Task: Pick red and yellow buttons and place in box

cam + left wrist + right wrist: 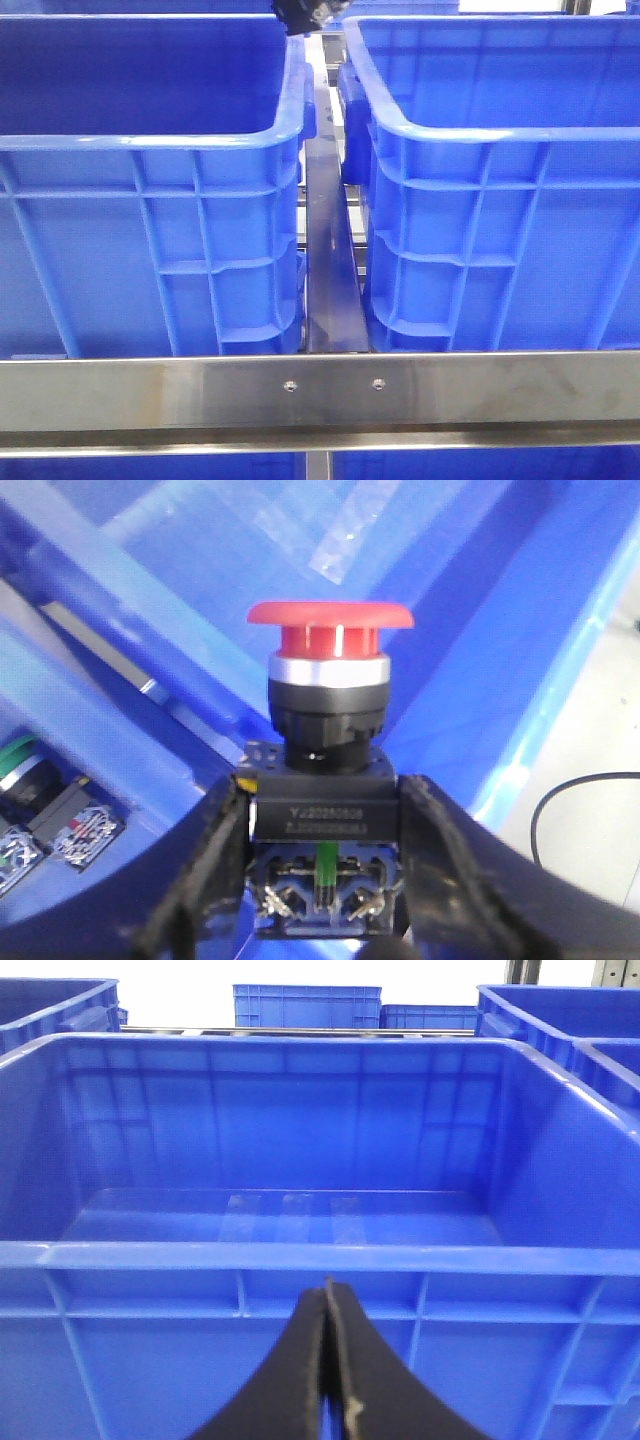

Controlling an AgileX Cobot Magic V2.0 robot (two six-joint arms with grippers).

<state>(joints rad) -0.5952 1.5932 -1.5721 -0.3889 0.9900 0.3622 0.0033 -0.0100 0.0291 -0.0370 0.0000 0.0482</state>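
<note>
My left gripper (322, 810) is shut on the black body of a red mushroom-head push button (330, 620) and holds it upright in the air. Behind it is the light floor of the blue box (300, 540). In the front view the left gripper (300, 15) shows as a dark shape at the top, over the gap between the two crates; the box (480, 130) is the right one. My right gripper (328, 1295) is shut and empty, facing the box's near outer wall (300, 1330); the box's inside looks bare. No yellow button is in view.
The darker left crate (150, 140) stands beside the box; its floor is hidden. In the left wrist view a neighbouring crate holds a green button (15, 765) and switch blocks (80, 825). A steel rail (320, 390) crosses the front, a steel bar (328, 270) runs between crates. More blue crates (305, 1005) stand behind.
</note>
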